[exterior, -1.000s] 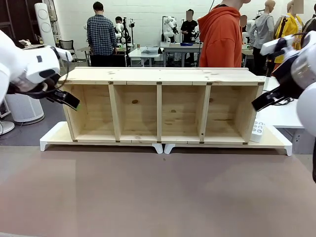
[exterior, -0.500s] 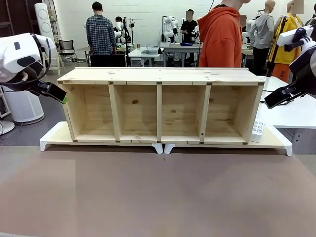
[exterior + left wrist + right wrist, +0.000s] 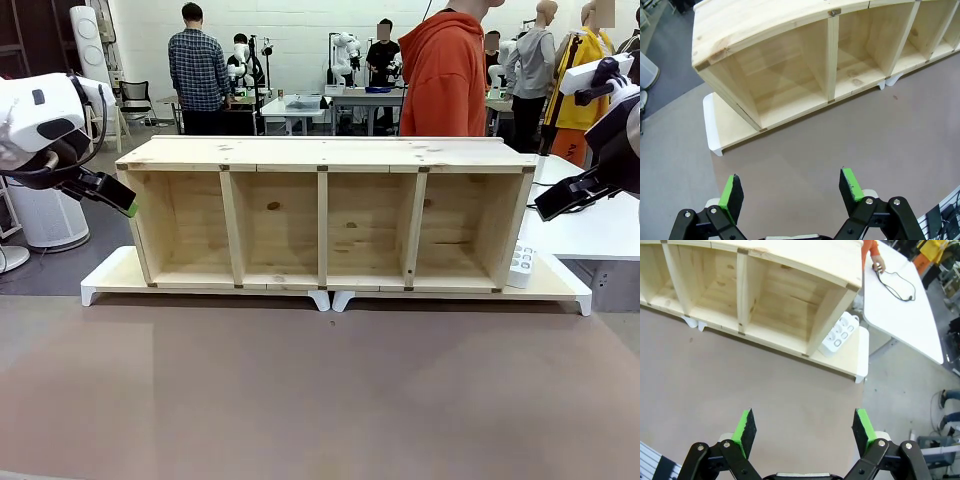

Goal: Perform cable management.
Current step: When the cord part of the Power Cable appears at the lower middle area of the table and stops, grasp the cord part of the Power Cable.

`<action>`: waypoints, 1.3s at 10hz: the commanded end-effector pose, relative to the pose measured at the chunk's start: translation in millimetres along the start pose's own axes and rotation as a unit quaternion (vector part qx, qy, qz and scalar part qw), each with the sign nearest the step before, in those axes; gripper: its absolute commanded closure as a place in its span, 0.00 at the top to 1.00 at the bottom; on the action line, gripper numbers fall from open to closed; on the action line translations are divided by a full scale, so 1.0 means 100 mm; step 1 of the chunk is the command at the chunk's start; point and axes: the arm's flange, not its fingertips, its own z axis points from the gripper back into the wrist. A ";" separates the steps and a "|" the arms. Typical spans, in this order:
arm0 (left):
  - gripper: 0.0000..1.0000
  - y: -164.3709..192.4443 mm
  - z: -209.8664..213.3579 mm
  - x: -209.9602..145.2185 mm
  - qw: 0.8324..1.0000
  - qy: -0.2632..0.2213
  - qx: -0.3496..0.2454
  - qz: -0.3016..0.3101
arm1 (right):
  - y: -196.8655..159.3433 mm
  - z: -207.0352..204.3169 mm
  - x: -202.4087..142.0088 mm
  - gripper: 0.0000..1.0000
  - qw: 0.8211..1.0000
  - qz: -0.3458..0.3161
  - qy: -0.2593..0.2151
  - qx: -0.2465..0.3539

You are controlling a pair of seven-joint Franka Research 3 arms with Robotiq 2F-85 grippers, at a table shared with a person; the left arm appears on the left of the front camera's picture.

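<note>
Since earlier, left gripper (image 3: 791, 189) and right gripper (image 3: 804, 426) farther off shelf (image 3: 325, 152) ends, jaws apart.

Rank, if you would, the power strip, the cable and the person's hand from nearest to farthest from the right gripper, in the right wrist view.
1. The power strip, beside the shelf's end, nearest the right gripper.
2. The cable, looped on the white side table.
3. The person's hand, at the cable's far end.

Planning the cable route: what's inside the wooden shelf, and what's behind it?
All four compartments of the wooden shelf look bare, just wood. Behind it stands a person in an orange hoodie; the back panel hides whatever lies low behind.
</note>
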 end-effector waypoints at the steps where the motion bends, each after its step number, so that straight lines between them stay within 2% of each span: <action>1: 1.00 0.02 0.01 0.01 1.000 -0.005 0.004 0.004 | 0.00 0.00 0.00 1.00 1.000 0.002 0.000 0.000; 13: 1.00 0.02 0.01 0.01 1.000 -0.005 0.004 0.004 | 0.00 0.00 0.00 1.00 1.000 0.002 0.000 0.000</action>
